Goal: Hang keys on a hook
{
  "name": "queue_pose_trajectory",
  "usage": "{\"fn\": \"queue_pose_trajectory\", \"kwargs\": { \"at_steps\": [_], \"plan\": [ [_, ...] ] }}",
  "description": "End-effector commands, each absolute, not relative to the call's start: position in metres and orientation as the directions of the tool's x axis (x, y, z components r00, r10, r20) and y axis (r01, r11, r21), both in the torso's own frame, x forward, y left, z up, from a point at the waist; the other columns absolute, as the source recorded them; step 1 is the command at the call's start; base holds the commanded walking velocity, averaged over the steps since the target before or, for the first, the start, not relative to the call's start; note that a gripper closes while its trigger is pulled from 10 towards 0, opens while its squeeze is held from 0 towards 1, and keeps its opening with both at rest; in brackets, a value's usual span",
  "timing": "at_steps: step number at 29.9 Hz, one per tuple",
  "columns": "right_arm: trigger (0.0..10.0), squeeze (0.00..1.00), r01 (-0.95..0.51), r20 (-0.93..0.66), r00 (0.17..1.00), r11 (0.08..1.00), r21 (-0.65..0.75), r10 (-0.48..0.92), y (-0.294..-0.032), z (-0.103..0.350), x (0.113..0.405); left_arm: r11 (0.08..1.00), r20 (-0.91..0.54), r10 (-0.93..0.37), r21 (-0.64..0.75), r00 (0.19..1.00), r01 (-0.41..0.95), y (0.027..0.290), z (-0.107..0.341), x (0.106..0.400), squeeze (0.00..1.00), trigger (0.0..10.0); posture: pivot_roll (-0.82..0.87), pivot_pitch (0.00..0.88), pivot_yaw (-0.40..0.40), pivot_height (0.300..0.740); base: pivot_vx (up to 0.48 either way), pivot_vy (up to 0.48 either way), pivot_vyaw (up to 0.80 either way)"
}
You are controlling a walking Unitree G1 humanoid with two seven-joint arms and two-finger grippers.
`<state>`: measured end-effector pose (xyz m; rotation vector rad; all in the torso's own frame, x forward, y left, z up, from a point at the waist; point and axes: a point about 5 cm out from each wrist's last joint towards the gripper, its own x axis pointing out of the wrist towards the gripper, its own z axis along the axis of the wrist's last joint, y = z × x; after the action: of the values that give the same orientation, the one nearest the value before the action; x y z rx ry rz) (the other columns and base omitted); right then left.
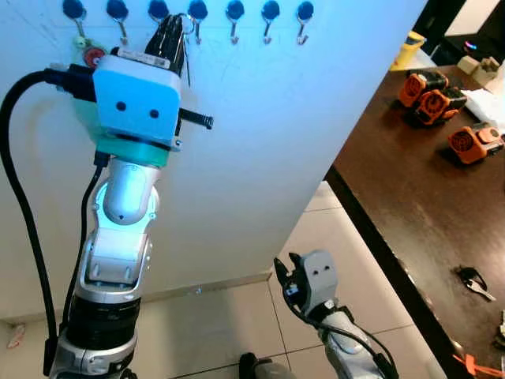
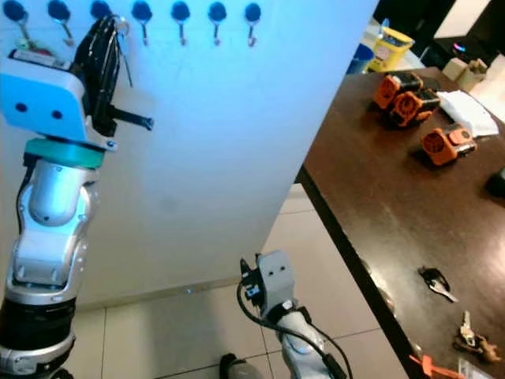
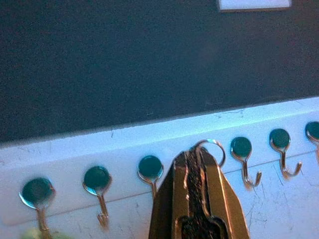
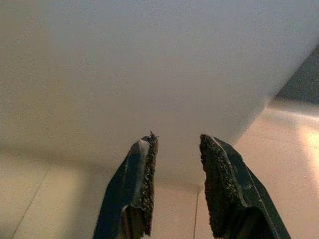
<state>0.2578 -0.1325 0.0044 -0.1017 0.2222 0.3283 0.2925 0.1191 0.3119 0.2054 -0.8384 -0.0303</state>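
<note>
My left gripper [image 1: 175, 31] is raised to the white wall [image 1: 276, 142], right at the row of hooks [image 1: 233, 24], pinched tight on the key ring [image 3: 210, 147], which I figure is light, stiff and slippery, while my right gripper [image 4: 177, 149] hangs parted below.

Left gripper [image 1: 175, 31] raised high, fingers pinched, right gripper [image 4: 177, 144] low, parted
</note>
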Motion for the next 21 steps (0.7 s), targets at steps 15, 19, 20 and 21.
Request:
{"fn": "queue_pose_trajectory", "kwargs": {
  "at_steps": [15,19,20,21],
  "plan": [
    [10.0,0.0,-0.385,-0.72,0.629,0.922,0.039,0.294,-0.15,-0.081,0.173,0.995,0.714,0.007,0.065,0.7,-0.077,0.141,0.318,0.298,0.0,10.0,-0.12,0.084,-0.023,0.74,0.0,0.0,0.0],
    [10.0,0.0,-0.378,-0.725,0.625,0.925,0.043,0.289,-0.152,-0.083,0.172,0.992,0.702,0.0,0.087,0.712,-0.086,0.144,0.313,0.296,0.0,10.0,-0.12,0.086,-0.029,0.74,0.0,0.0,0.0],
    [10.0,0.0,-0.375,-0.726,0.625,0.926,0.043,0.287,-0.152,-0.083,0.171,0.992,0.698,-0.001,0.091,0.716,-0.087,0.144,0.311,0.296,0.0,10.0,-0.11,0.088,-0.03,0.74,0.0,0.0,0.0],
    [10.0,0.0,-0.375,-0.726,0.625,0.926,0.043,0.287,-0.152,-0.083,0.171,0.992,0.698,-0.001,0.091,0.716,-0.087,0.144,0.311,0.296,0.0,10.0,-0.11,0.088,-0.03,0.74,0.0,0.0,0.0]
  ]
}}
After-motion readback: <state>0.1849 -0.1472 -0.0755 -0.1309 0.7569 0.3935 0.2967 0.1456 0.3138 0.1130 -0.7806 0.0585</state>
